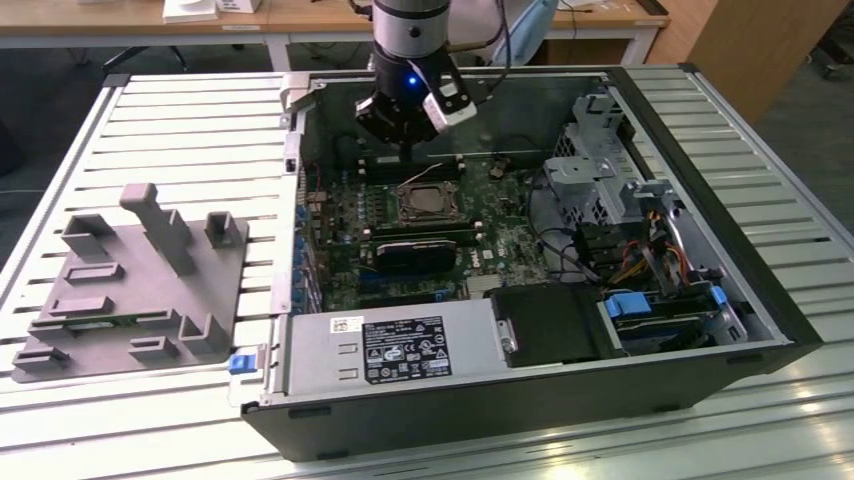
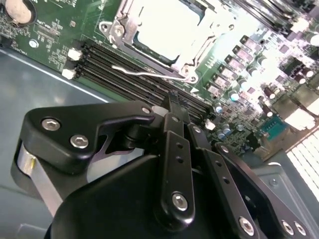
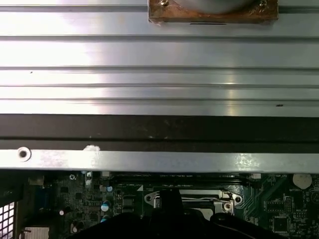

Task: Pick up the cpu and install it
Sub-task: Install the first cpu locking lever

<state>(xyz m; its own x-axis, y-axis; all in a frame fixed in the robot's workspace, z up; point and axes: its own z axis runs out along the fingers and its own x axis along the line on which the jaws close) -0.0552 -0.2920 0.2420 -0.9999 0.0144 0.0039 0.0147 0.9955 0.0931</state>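
The cpu (image 1: 430,200), a shiny silver square, lies flat inside the metal-framed socket (image 1: 430,183) of the green motherboard in the open computer case. In the second wrist view the cpu (image 2: 167,30) shows bright inside the socket frame (image 2: 117,25), with the wire lever (image 2: 149,72) sticking out from the frame's corner over the memory slots. My gripper (image 1: 404,150) hangs above the board just beyond the socket, toward the case's far wall. Its fingertips (image 2: 173,99) meet over the memory slots, shut with nothing between them. In the first wrist view the gripper (image 3: 169,196) is a dark shape before the socket (image 3: 224,199).
A grey plastic block with upright posts (image 1: 134,290) sits on the slatted table at the exterior view's left. Inside the case are the power supply (image 1: 387,350), a black cooler (image 1: 414,250), a drive cage (image 1: 601,150) and cables (image 1: 654,250). Memory slots (image 2: 124,64) run beside the socket.
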